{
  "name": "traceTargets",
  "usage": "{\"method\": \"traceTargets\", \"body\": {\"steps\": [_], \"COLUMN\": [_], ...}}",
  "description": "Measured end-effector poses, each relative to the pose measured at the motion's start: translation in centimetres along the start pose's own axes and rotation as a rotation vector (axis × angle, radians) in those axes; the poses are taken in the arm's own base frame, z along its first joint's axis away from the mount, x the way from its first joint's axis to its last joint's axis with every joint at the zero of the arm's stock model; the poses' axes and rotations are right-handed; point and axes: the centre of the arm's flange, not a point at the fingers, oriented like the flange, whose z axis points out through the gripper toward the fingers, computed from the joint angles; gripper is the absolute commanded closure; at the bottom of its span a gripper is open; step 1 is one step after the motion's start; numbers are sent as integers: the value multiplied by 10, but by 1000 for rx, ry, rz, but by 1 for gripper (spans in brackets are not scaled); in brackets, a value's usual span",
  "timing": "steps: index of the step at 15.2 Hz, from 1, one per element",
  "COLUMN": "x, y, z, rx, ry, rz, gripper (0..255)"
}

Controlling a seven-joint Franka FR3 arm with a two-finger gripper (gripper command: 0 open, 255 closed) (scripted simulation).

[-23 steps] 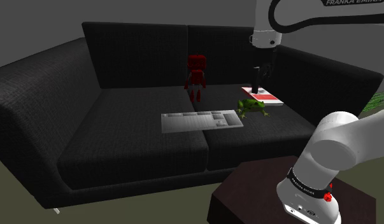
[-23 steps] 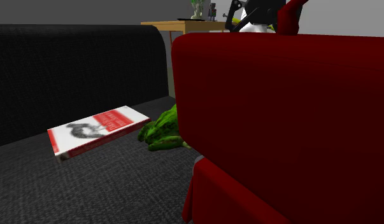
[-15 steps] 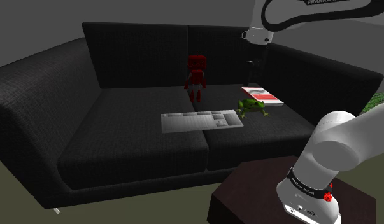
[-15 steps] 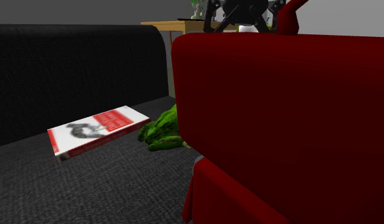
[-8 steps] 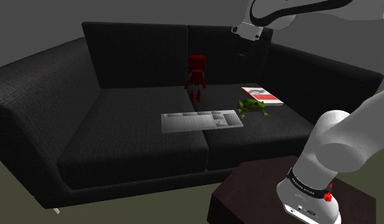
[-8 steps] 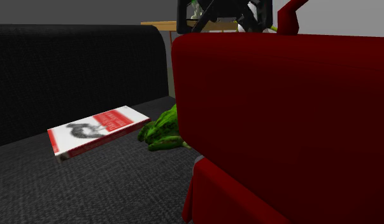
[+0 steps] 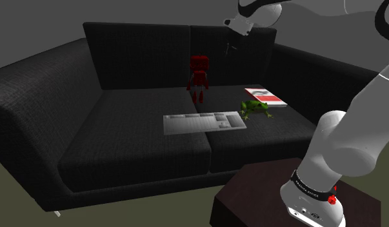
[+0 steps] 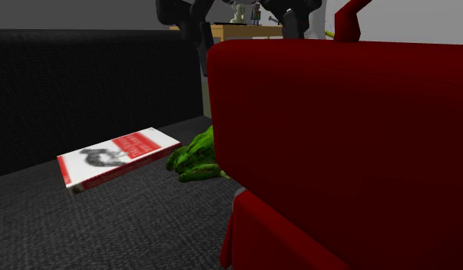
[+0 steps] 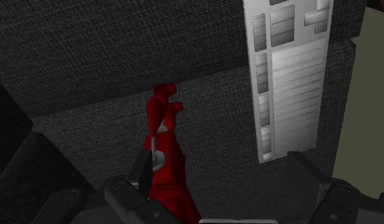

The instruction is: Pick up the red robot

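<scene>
We see the robot [image 7: 199, 76] standing upright on the sofa [image 7: 70, 122] seat. Its long axis is vertical, head up, feet on the cushion, with the backrest just behind it; which way it faces we cannot tell. The gripper [image 9: 221, 164] hangs above it, toward the shoulder view's right, fingers [image 9: 141, 170] apart and clasping nothing. Bare seat lies open on the robot's left in the shoulder view. The keyboard [image 7: 204, 122] lies flat nearer the front edge. The frog [image 7: 256, 108] and book [image 7: 265, 96] sit well apart to the right.
</scene>
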Motion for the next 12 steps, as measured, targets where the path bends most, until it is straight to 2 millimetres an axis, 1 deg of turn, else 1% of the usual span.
{"method": "traceTargets", "body": {"steps": [1,2,4,7,9,12], "x": [8,16,33,58,63,62], "y": [13,17,36,58,61,63], "z": [-1,0,0,-3,3,18], "rx": [9,21,41,72,81,83], "ry": [22,44,88,154,173,178], "rz": [-33,-67,-132,-230,-257,-265], "gripper": [0,0,0,0,0,0]}}
